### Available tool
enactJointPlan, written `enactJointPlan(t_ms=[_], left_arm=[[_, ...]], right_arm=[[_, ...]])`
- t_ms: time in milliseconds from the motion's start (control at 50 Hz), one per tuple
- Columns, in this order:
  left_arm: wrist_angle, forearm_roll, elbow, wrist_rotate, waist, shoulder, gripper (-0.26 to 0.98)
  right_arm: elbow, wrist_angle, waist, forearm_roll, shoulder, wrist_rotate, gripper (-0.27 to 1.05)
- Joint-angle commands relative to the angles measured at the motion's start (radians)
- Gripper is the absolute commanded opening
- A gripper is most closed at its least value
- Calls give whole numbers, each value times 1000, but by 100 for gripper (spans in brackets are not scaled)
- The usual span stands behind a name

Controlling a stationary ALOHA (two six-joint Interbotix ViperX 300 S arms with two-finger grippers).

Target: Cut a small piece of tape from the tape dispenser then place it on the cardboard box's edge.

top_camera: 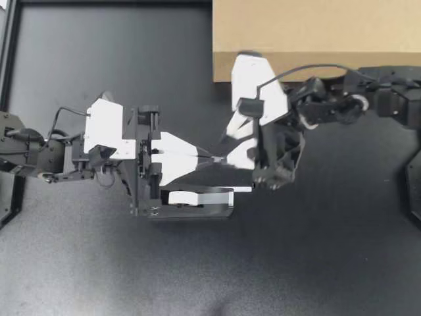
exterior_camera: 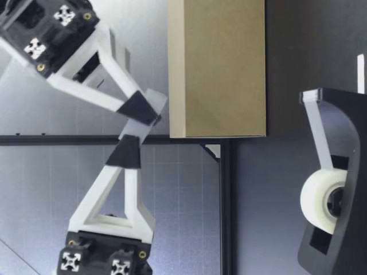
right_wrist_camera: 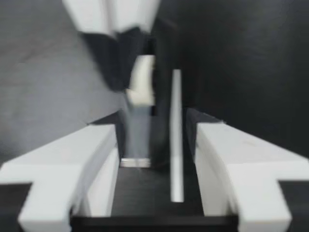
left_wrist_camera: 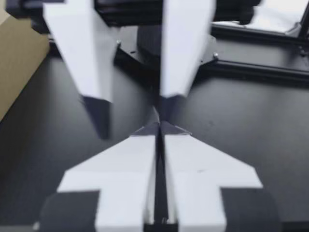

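- Your left end effector (top_camera: 212,158) hangs above the tape dispenser (top_camera: 191,212), on the side that faces the cardboard box (top_camera: 316,33). Its two white fingers (left_wrist_camera: 130,169) are pressed together to a point. You cannot tell from here whether a piece of tape is pinched at that point.
- Your right end effector (top_camera: 230,150) hangs over the cutter end of the tape dispenser, with its fingers (right_wrist_camera: 231,159) spread well apart and gripping nothing. One of its fingertips meets the tip of the left end effector.
- The tape dispenser stands upright on the dark desk (top_camera: 99,263). The tape roll (exterior_camera: 315,197) sits in it, and a strip of tape (exterior_camera: 318,137) runs from the roll up to the cutter.
- The cardboard box stands on the desk beyond the tape dispenser, well apart from it.
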Motion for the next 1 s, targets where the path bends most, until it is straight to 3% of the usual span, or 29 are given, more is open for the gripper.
enactJointPlan(t_ms=[0,240,320,440,620,780,980], left_arm=[[-34,-25,-23,-3,6,-6,-11],[-173,-373,-61,-38,109,51,-11],[-172,-422,-89,-100,147,67,-11],[-172,-428,-120,-255,206,97,-11],[-181,-425,-123,-480,282,158,-11],[-195,-419,-124,-545,304,190,-11],[-195,-419,-126,-549,322,206,-11]], right_arm=[[32,-55,-37,-2,-75,-3,50],[173,-262,-103,-3,-209,-6,50],[216,-374,-120,-3,-230,-8,49],[256,-515,-144,-8,-225,-9,45],[276,-710,-173,-20,-163,-12,21],[265,-799,-201,-44,-84,-15,0],[235,-827,-221,-91,-6,-17,-11]])
